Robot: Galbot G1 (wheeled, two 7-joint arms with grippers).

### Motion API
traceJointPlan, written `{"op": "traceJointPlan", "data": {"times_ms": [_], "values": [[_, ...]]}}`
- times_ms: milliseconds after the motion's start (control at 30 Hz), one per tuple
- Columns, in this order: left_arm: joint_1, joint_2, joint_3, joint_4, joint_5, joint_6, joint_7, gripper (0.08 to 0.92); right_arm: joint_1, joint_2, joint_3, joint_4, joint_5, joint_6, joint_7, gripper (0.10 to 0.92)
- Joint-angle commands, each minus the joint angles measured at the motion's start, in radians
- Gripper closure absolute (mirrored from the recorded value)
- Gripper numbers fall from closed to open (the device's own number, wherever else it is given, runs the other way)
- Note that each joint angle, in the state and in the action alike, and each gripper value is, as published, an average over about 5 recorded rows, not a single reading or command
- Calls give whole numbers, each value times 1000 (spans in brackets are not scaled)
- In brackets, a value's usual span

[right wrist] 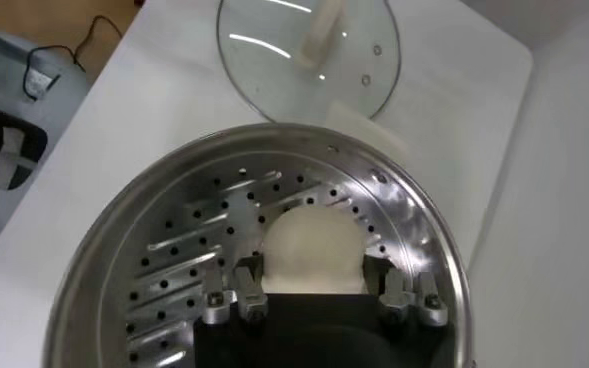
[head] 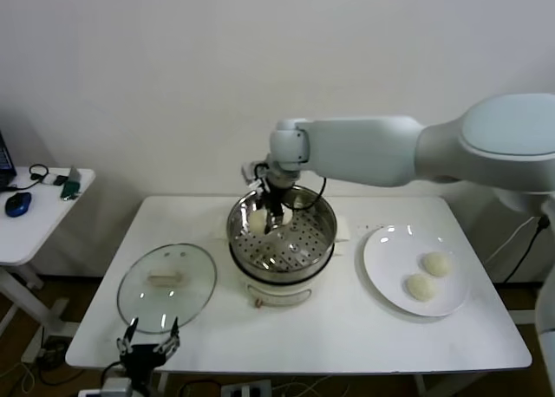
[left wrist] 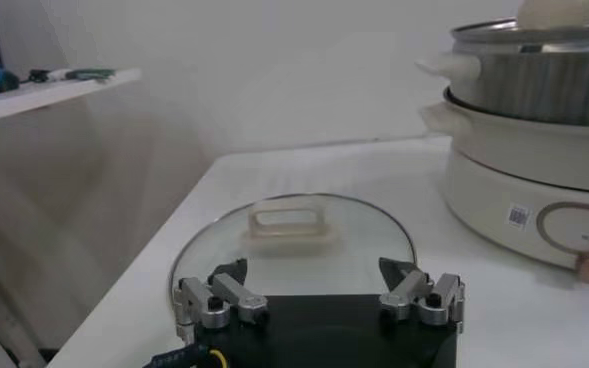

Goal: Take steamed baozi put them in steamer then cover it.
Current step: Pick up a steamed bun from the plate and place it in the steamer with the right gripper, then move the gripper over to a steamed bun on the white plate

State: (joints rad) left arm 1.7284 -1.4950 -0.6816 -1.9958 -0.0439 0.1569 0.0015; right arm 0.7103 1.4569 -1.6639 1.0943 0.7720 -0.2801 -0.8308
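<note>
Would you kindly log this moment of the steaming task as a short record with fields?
right gripper: inside the steamer, shut on a baozi
left gripper: open, parked near the table's front edge, by the cover
cover: flat on the table, left of the steamer
plate: right of the steamer, holding two baozi
steamer lid state: uncovered

left gripper (left wrist: 319,297) open, fingers spread, poised low over near edge of cover (left wrist: 294,245) | cover flat on white table (left wrist: 454,320), cream handle up, at 12 o'clock of gripper | steamer (left wrist: 534,190) on cream base at 2 o'clock, apart from cover
</note>
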Motion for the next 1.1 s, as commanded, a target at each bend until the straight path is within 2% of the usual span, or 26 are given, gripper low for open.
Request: {"op": "traceJointPlan", "data": {"times_ms": [33,233,467,533,667,867,1100], "values": [[1,-2,1,1,1,-2,-1,177,-96,54,5,-66,-50,-13,38,368],[-1,-1,2,4,0,-3,-1,177,-102,50,11,-66,-57,-15,60,356],[-3,0,3,0,1,-2,0,177,-48,-2,41,-21,-59,4,48,220],[-3,1,3,-2,2,-1,0,177,7,-36,30,2,-58,21,13,208],[-3,1,6,-8,3,1,2,177,129,-145,0,45,-34,59,-99,203],[-2,2,12,-8,5,0,2,177,297,-398,-130,172,13,127,-229,202],[-6,2,21,-3,3,0,3,177,287,-676,-248,282,-145,152,-205,203]]}}
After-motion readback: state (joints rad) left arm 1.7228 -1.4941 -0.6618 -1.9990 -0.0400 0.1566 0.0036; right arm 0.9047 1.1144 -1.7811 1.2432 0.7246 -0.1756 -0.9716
